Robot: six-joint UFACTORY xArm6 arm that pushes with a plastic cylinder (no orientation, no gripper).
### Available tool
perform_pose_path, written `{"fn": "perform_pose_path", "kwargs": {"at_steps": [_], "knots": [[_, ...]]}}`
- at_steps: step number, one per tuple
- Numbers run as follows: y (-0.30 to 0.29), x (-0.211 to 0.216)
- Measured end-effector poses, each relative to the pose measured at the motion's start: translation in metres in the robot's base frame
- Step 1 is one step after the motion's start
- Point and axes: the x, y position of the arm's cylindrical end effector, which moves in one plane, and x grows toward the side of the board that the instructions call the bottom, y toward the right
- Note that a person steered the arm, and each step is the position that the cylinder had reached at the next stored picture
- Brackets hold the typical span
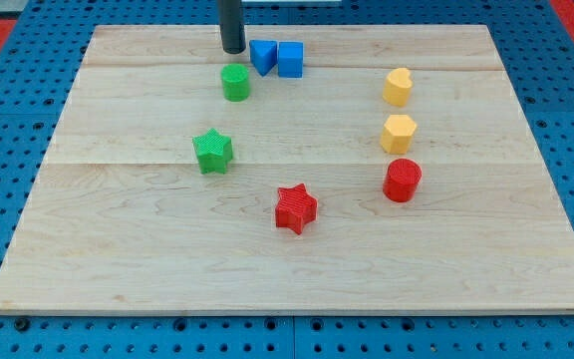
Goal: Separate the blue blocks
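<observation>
Up at the far edge of the counter (118, 259), my tip (232, 49) rests just left of the blue triangle (262, 55), which touches the blue cube (290, 59). No hand exists to open or close. Pushing rightward would likely shove both together, and the green cylinder (235, 83) sits nearby.

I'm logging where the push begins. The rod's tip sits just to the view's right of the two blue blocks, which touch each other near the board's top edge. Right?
Not quite. In the camera view my tip is at the view's left of the blue triangle block and the blue cube, not their right. The rest holds.
</observation>
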Motion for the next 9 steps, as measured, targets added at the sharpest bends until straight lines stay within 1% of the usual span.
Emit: {"fn": "perform_pose_path", "kwargs": {"at_steps": [2, 3, 4, 5, 6, 7, 9], "knots": [[0.013, 0.018], [0.029, 0.023], [0.058, 0.024], [0.024, -0.01], [0.057, -0.016], [0.094, -0.011], [0.105, 0.038]]}}
